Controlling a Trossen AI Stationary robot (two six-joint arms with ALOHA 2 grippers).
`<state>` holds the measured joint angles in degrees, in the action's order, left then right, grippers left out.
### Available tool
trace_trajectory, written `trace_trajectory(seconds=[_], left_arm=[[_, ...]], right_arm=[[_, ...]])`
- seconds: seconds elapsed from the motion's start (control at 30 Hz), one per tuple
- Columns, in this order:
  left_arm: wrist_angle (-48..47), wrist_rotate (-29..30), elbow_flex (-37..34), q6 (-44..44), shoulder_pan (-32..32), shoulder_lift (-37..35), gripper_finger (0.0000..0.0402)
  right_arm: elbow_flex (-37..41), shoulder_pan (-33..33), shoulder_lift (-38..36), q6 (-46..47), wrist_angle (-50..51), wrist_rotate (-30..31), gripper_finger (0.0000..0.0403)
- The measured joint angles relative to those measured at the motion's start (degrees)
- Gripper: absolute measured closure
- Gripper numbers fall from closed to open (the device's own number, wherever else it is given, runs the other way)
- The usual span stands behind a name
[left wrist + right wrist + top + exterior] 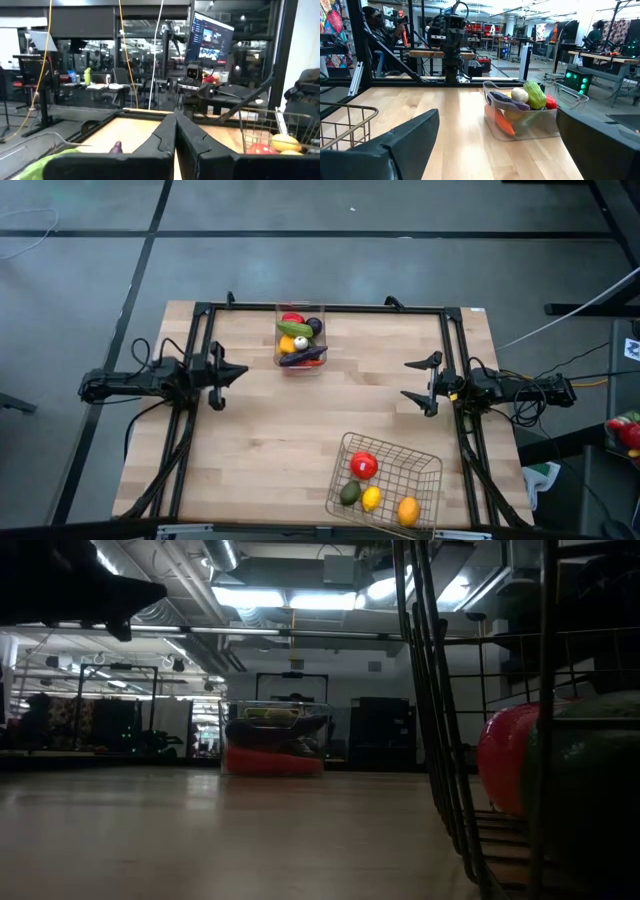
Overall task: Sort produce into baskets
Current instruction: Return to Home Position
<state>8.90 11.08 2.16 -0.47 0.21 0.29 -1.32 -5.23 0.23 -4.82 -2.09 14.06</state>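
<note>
A clear plastic bin (300, 340) stands at the table's far middle and holds several toy vegetables, among them a green one (535, 94), a white one (519, 94), a purple one (510, 102) and an orange one (502, 122). A wire-mesh basket (388, 480) sits at the near right with a red (363, 465), a green (349, 493), a yellow (371, 498) and an orange fruit (408, 510). My left gripper (243, 370) hovers shut at the left side. My right gripper (412, 381) hovers open at the right side. Both point toward the table's middle and hold nothing.
A black frame (330, 308) runs along the table's far, left and right edges. Bare wood (280, 440) lies between the two grippers and in front of the bin. Desks, monitors and a seated person (375, 25) show in the room beyond the table.
</note>
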Motion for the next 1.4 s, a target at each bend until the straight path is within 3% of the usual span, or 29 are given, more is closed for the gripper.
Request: trace_trajectory(seconds=[0.33,0.83,1.1,1.4], left_arm=[[-1.2,0.2,-1.7,1.2,0.3,0.1,0.0402],[-6.5,0.5,-1.7,-3.9,0.3,0.1,0.0401],[-6.5,0.6,-1.7,6.3,0.3,0.1,0.0401],[-6.5,0.6,-1.7,3.1,0.3,0.1,0.0401]], right_arm=[[0.0,0.0,0.0,0.0,0.0,0.0,0.0006],[0.0,0.0,0.0,0.0,0.0,0.0,0.0006],[0.0,0.0,0.0,0.0,0.0,0.0,0.0006],[0.0,0.0,0.0,0.0,0.0,0.0,0.0006]])
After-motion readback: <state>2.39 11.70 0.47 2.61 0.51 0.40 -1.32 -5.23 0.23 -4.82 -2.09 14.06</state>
